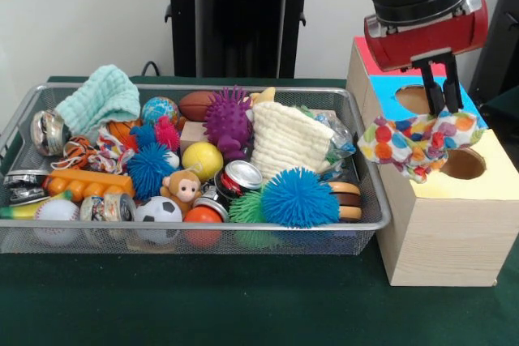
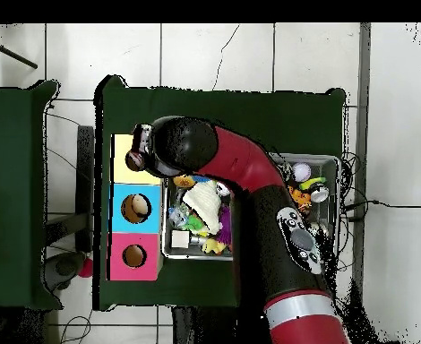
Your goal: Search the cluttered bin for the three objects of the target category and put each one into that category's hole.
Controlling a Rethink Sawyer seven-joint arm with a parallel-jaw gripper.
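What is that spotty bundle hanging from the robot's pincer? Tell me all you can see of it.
The spotty bundle looks like soft white cloth printed with red, orange, blue and green dots, crumpled into a loose wad with ruffled edges. It hangs from the pincer, whose dark fingers are shut on its top. It dangles above the wooden box, over the yellow section beside the yellow-surround hole, and hangs clear of the box top. In the overhead view the arm hides it.
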